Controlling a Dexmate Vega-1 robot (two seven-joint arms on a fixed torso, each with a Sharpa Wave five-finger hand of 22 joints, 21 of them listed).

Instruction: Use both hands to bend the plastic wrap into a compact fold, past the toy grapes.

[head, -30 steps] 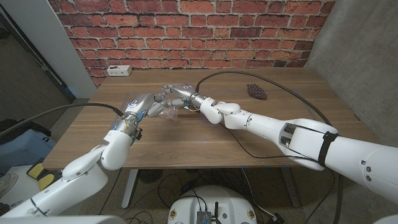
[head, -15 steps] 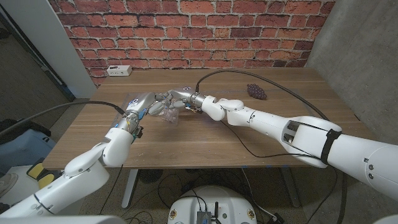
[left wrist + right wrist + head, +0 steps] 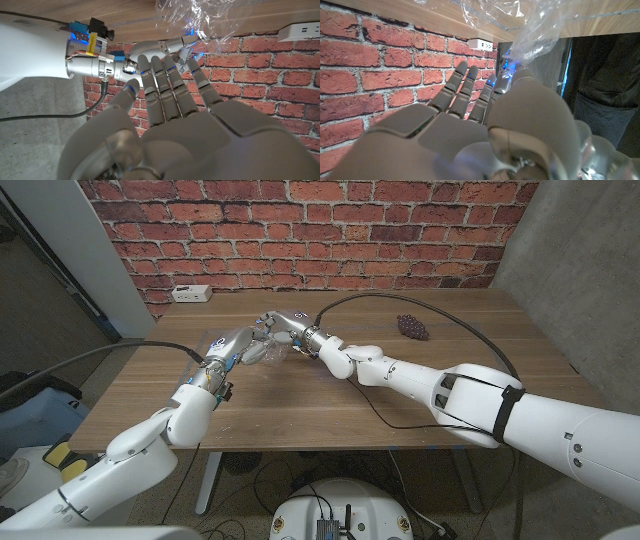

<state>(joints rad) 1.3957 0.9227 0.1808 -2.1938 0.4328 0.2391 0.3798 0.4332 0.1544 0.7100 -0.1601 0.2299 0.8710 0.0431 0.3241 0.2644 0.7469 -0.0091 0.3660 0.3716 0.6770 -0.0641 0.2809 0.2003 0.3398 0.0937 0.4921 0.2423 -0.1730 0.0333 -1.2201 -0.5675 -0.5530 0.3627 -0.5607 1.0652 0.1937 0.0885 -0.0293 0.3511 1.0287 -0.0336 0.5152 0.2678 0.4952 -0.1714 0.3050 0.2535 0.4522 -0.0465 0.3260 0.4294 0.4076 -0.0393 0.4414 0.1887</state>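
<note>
Plastic wrap: one clear crumpled sheet, held up above the tabletop at about 11 o'clock from centre.
Left hand: fingers part open, not gripping the wrap.
Right hand: pinching the wrap.
Toy grapes: one bunch, 2 o'clock.
Power strip: one, white; writing unreadable.

The plastic wrap, clear and crumpled, is seen bunched just left of the table's middle, lifted off the wood. The toy grapes, a dark purple cluster, are seen lying well apart, far right.
</note>
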